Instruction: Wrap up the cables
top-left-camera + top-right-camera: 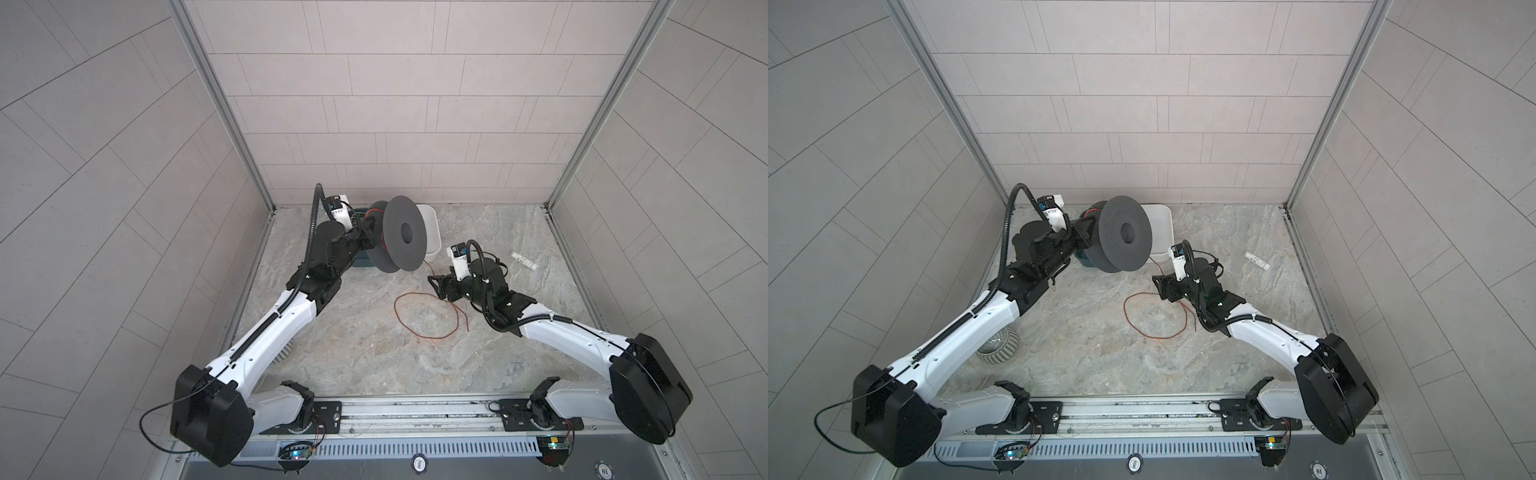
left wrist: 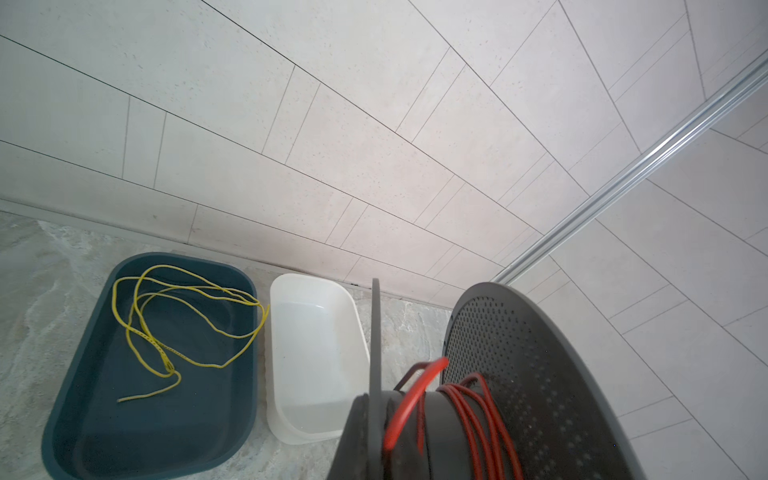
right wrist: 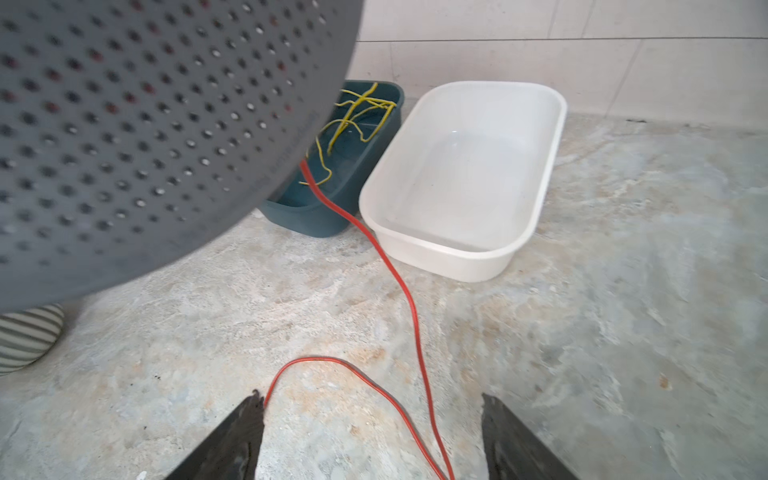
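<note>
The cables are one thin red-orange wire. Part of it is wound on the hub of a grey perforated spool. My left gripper is shut on that spool and holds it up on edge at the back. From the spool the wire drops to the table and lies in a loose loop. My right gripper hovers open just over the loop's far side. Two strands run between its fingers, neither of them held.
Behind the spool a dark teal tray with a yellow wire sits against the back wall, and a white tub stands beside it. A small white tube lies at the right. A striped bowl sits under the left arm.
</note>
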